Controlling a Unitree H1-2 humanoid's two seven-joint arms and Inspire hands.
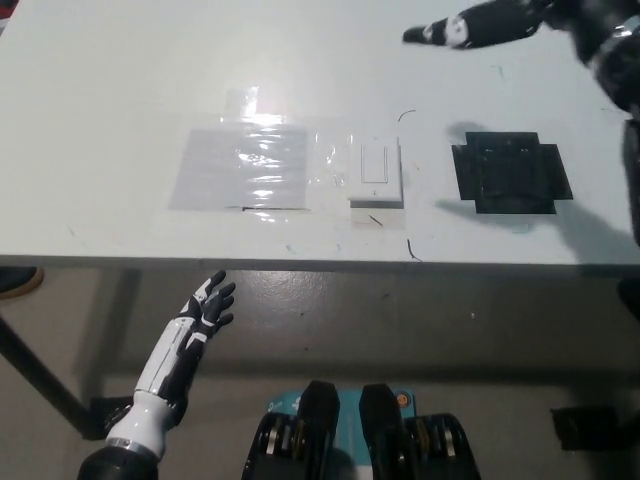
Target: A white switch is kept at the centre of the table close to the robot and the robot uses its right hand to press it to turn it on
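The white switch (376,172) lies flat on the white table (120,90), near its front edge and fully uncovered. My black right hand (478,25) is raised high at the top right, far above and behind the switch, its fingers spread and holding nothing. My white left hand (200,318) rests below the table's front edge at the lower left, open with fingers apart.
A shiny clear plastic sheet (243,165) is taped to the table left of the switch. A black square patch (511,172) lies to the switch's right. The table's front edge runs across the picture's middle, with grey floor below.
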